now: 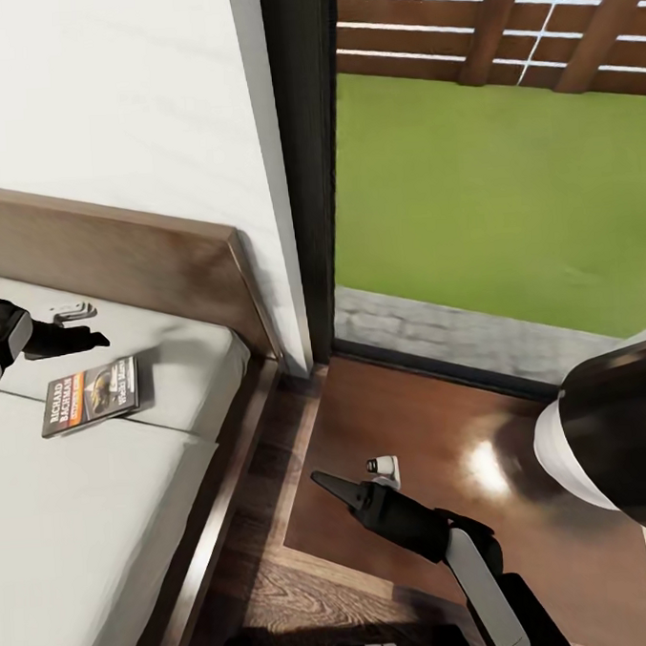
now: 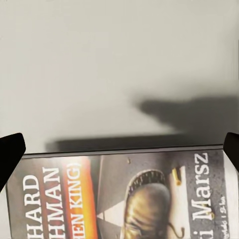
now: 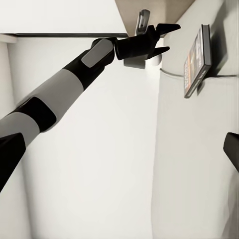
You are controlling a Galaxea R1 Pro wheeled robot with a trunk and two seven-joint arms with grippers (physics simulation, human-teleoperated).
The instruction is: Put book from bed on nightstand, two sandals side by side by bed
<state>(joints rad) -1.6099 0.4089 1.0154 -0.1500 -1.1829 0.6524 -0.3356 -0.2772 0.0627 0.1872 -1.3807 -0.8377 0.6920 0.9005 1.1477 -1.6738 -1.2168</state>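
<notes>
Grey bed, book lying flat

Bright, even daylight throughout

A white glare spot is seen on the glossy nightstand; soft shadows are cast on the mattress beside the book, whose close lettering is rendered slightly blurred.

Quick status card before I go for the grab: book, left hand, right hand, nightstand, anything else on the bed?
book: flat on the bed's grey mattress, cover up, untouched
left hand: open, above the mattress just beyond the book, holding nothing
right hand: over the nightstand beside the bed, empty; open or shut unclear
nightstand: glossy top right of the bed
also on bed: nothing
</notes>
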